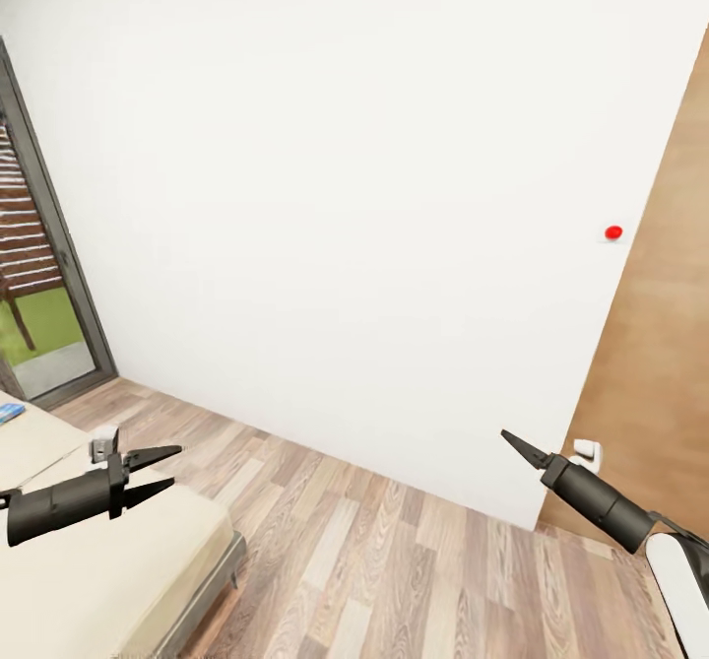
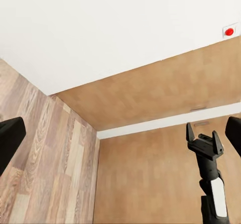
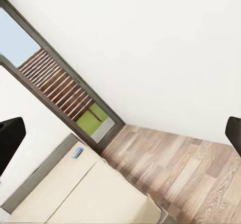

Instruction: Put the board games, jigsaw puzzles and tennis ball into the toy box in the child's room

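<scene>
White wall [image 1: 345, 196] and plank floor [image 1: 394, 560], with the bed [image 1: 108, 560] at near left.

Left gripper [image 1: 156, 472] is spread over the bed; right gripper [image 1: 519, 445] is empty, gap hard to read. A small blue board game [image 3: 77, 152] lies on the mattress by the headboard, mostly cut off in the head view.

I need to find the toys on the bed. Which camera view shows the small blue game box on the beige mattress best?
The right wrist view: the small blue game box lies whole on the beige mattress near the grey headboard. The head view catches only a sliver of it at the picture's left edge.
</scene>
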`<state>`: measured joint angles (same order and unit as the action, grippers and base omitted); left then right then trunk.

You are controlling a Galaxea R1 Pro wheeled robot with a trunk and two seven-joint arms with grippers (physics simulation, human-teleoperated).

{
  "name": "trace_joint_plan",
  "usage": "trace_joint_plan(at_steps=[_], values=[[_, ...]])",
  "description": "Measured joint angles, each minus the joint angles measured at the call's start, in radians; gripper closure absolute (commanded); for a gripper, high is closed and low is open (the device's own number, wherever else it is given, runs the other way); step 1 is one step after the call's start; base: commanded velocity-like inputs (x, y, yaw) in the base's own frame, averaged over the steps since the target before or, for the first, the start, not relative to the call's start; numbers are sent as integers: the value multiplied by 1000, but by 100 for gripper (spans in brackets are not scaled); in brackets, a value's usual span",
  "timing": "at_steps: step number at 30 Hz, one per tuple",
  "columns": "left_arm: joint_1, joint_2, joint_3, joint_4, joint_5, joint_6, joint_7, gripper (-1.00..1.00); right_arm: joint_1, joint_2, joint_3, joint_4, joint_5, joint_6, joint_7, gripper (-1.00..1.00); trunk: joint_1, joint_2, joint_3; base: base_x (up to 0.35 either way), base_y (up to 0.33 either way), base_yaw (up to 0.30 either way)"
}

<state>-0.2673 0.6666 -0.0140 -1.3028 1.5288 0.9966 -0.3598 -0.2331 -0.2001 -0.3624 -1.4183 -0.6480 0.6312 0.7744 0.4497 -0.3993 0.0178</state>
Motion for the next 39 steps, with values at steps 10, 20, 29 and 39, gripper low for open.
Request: trace_joint_plan(at_steps=[10, 20, 29, 39], values=[[0, -4, 0, -1, 0, 0, 0, -100, 0, 0, 0, 1, 0, 0, -3, -100, 0, 0, 7, -107, 0, 258], [0, -12, 0, 0, -2, -1, 0, -100, 0, 0, 19, 1, 2, 0, -5, -100, 0, 0, 15, -32, 0, 259], [0, -13, 0, -1, -2, -1, 0, -100, 0, 0, 39, 2, 3, 0, -6, -100, 0, 0, 21, -2, 0, 260], [0, -14, 0, -1, -2, -1, 0, -100, 0, 0, 41, 2, 3, 0, -7, -100, 0, 0, 28, 0, 0, 261]])
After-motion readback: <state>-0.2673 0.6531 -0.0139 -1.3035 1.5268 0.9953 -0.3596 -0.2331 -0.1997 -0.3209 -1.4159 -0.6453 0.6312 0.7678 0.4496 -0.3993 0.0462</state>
